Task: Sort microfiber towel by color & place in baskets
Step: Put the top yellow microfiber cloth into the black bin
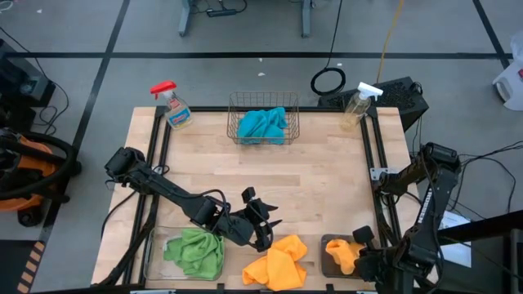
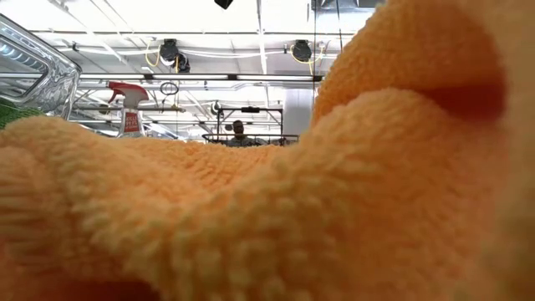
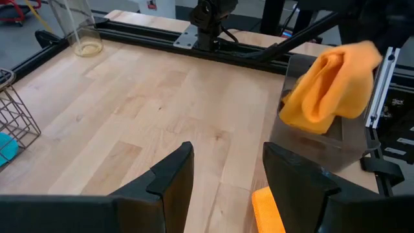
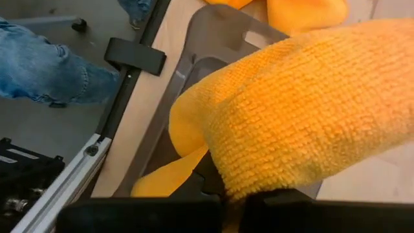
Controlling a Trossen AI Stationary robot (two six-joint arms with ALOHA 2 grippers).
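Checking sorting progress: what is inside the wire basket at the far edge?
The wire basket holds bunched teal cloth. Whether that is one towel or two cannot be told, and anything beneath it is covered.

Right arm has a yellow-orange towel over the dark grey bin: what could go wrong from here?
1. The right tool holds the yellow-orange microfiber towel over the dark grey plastic bin; released off-centre, it may drape over the rim.
2. The second yellow-orange towel lies at the table's front edge beside the open left tool; a nudge could push it off.
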